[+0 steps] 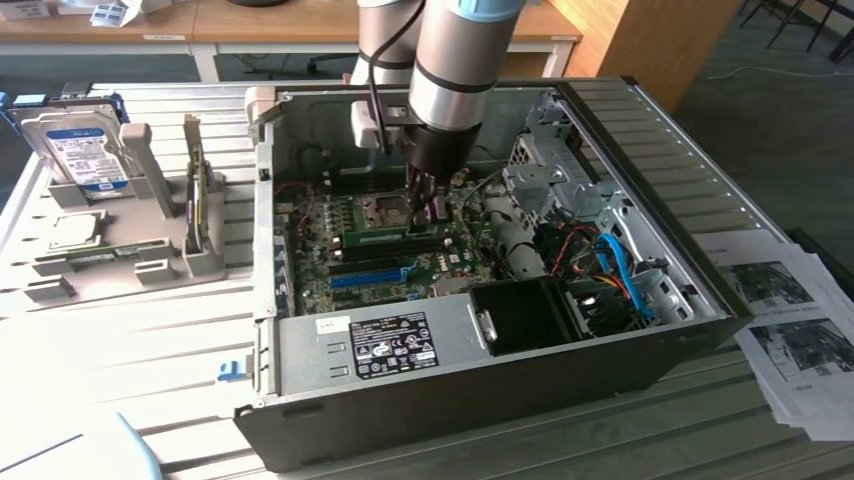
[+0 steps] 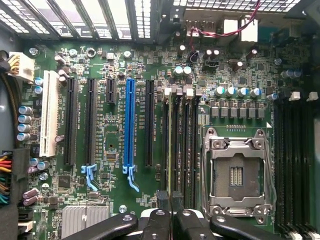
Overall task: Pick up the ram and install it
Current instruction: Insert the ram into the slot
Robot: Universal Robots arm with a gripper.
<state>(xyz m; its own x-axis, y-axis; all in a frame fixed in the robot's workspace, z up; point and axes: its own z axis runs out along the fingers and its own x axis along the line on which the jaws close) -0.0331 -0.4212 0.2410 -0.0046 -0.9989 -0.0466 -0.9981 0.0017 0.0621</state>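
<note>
Reaching arm (image 1: 447,70): enters the open computer case (image 1: 667,200) from above, seen from outside.
Ram (image 1: 379,237): green stick standing in a black slot, between the blue slot (image 1: 367,277) and the processor socket (image 1: 391,208).
Gripper (image 2: 170,201): the wrist view shows the fingers drawn close, pinching the ram's thin edge at one end.
Exterior extras: hard drive (image 1: 83,150) in a grey holder (image 1: 144,165) on the worktop (image 1: 134,330); printed sheets (image 1: 787,320) at the exterior view's right.
Writing: black sticker (image 1: 387,345), print too small to read.

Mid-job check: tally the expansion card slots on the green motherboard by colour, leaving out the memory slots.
White plastic card slot: 1
Bright blue plastic card slot: 1
Black plastic card slots: 4
Total: 6
</note>
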